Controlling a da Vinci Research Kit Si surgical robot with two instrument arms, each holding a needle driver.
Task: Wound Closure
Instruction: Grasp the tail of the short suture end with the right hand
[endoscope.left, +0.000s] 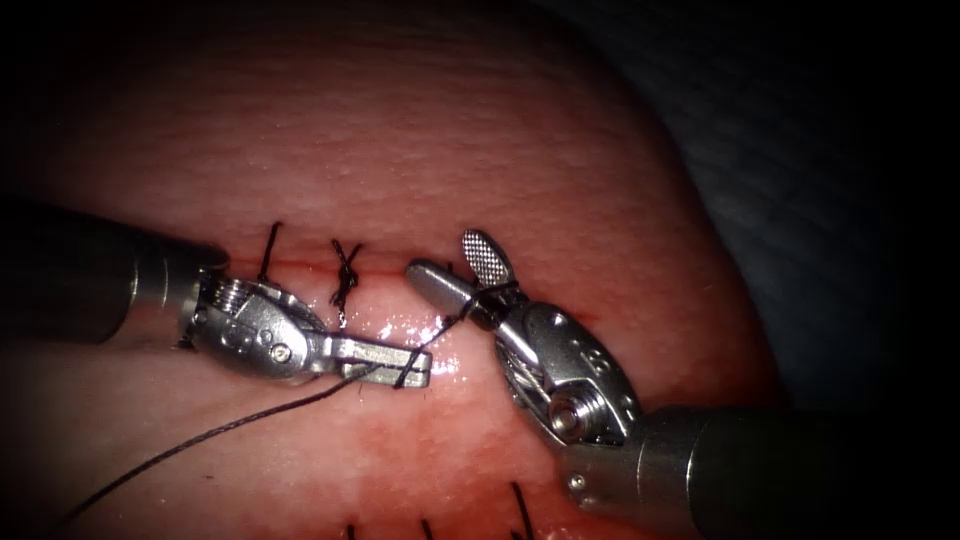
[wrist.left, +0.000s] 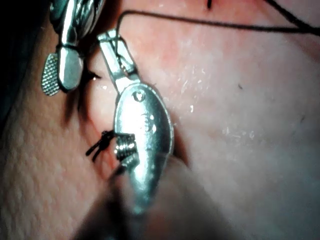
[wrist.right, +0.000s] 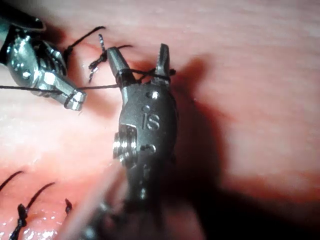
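I can't make out the needle anywhere; the thread runs off toward the dark edge nearest me, its far end cut off from sight. Short cut ends of thread poke up from the tissue on my side of the cut. Just nearer than the cut, my left tool lies low and almost flat, jaws pinched closed on the thread, which crosses its tip. My right tool angles up from the near right, jaws spread wide right over the cut and gripping nothing; the thread is looped around the base of the jaws, clearest in the right wrist view. The two tips sit near each other, little room between them. On the cut, left of the right tool, one knotted stitch and one plain stitch. Beyond the cut the tissue is bare and open, then drops off into dark.
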